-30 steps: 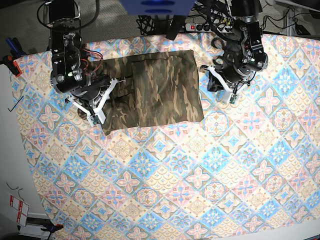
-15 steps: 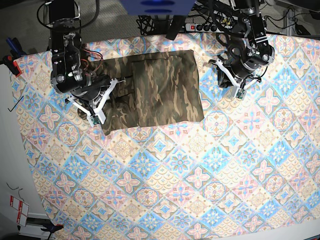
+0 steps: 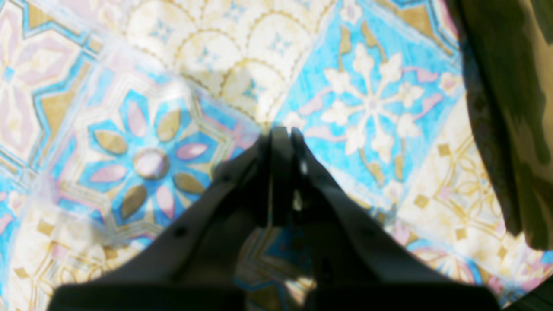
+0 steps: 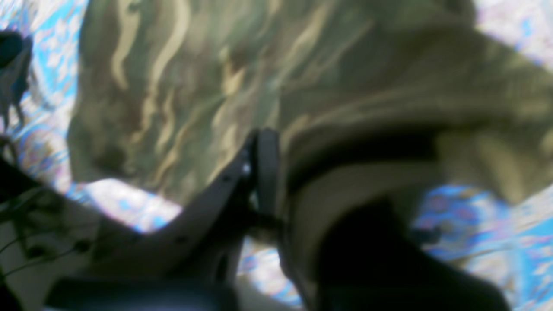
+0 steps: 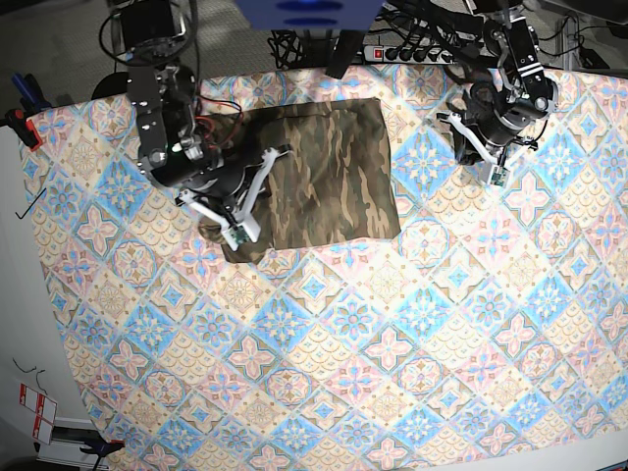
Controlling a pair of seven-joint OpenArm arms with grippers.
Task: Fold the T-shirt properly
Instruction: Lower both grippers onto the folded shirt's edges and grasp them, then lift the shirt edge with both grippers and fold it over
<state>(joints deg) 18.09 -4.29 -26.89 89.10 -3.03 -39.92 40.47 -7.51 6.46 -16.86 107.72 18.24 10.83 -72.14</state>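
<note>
The camouflage T-shirt lies partly folded at the back of the table, on the patterned tablecloth. My right gripper is at the shirt's left front corner. In the right wrist view it is shut on the T-shirt, with cloth draped over one finger. My left gripper is off the shirt to its right, over bare tablecloth. In the left wrist view it is shut and empty, and the shirt's edge shows at the far right.
A power strip and cables lie beyond the table's left edge. A clamp grips the table's left edge. The tablecloth spreads across the table's front and right.
My right gripper has moved right with the shirt's left edge, drawing that side in over the body. My left gripper has moved right and back, away from the shirt.
</note>
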